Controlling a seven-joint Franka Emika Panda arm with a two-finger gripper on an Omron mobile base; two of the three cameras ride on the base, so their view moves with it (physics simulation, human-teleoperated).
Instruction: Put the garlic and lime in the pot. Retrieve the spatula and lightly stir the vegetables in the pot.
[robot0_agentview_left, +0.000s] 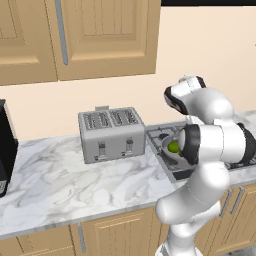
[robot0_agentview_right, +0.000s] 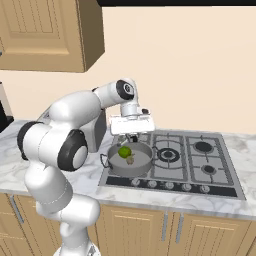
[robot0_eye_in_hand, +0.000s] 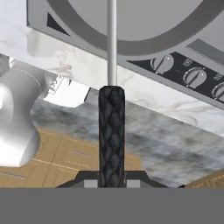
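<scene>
grey pot holds lime and garlic, spatula gripped above

the gripper (robot0_agentview_right: 131, 136) is clamped on the spatula (robot0_eye_in_hand: 111, 131) by its black handle, just over the pot (robot0_agentview_right: 116, 167) on the stove (robot0_agentview_right: 210, 172). inside the pot, the lime (robot0_agentview_right: 124, 151) touches the garlic (robot0_agentview_right: 130, 159), directly beneath the gripper.

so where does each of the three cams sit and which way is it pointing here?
Left base view: behind the arm's left, facing the counter, toaster and pot; white arm rises lower right.
Right base view: behind its right, facing the stove and pot with lime and garlic; arm lower left, gripper over the pot.
Hand view: along the gripper, shut on the spatula, pot rim beyond.
Both base views share pot, lime, stove.
</scene>
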